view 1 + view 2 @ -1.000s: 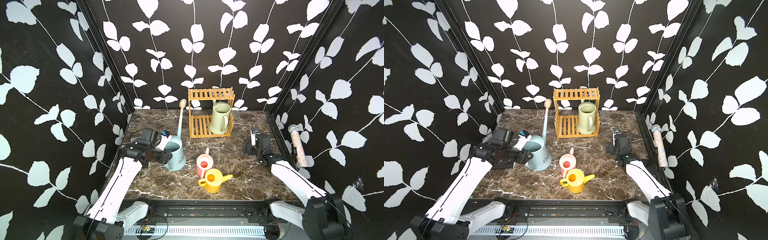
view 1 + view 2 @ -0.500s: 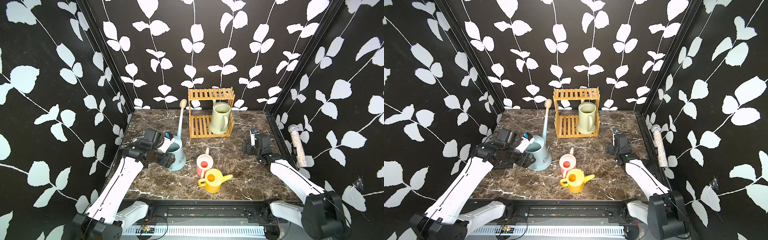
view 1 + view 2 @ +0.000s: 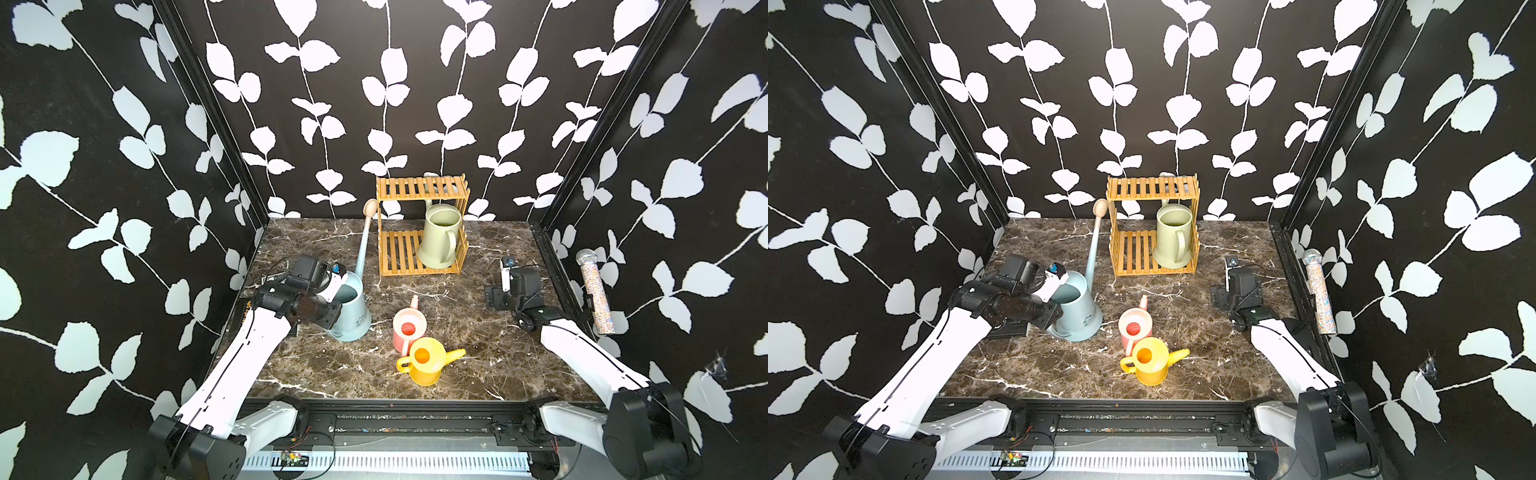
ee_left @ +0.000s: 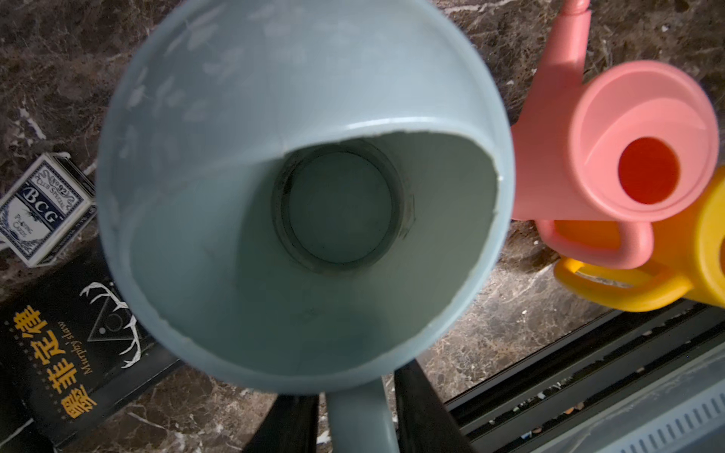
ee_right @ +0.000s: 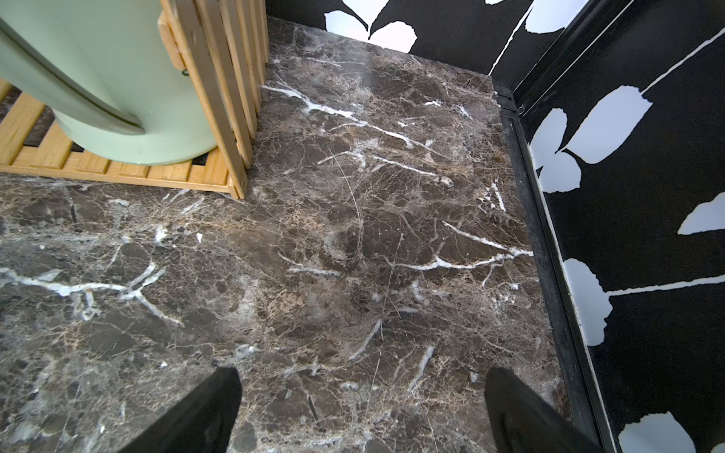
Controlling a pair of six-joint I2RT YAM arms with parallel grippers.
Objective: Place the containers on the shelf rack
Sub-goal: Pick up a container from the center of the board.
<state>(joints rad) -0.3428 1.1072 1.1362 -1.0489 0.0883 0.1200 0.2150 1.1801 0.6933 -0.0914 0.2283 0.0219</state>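
From my seat I saw the blue watering can [image 3: 351, 309] standing upright on the worktop [image 3: 478, 353] at the left side. Its long spout rose toward the back wall and ended near the upper left corner of the shelf rack [image 3: 419, 189]. The left arm reached in from the left, and its wrist camera looked straight down into the can's open mouth. There the left fingers [image 4: 419, 408] sat one on each side of the can's handle, close against it, pinching it.

The green watering can [image 3: 440, 239] stood on the lower tier of the rack, toward its right end, handle facing the front. The top tier held nothing I could make out.

The pink watering can [image 3: 409, 328] and the yellow watering can [image 3: 426, 361] stood just beside each other near the middle front of the worktop, the pink one behind the yellow. The yellow spout pointed right.

The right fingers [image 5: 196, 412] were spread wide above bare worktop, near the rack's front right corner and touching nothing.

A black book [image 4: 78, 345] and a pack of playing cards [image 4: 43, 208] lay on the worktop beside the blue can. A glittery microphone [image 3: 594, 291] leaned at the right wall.
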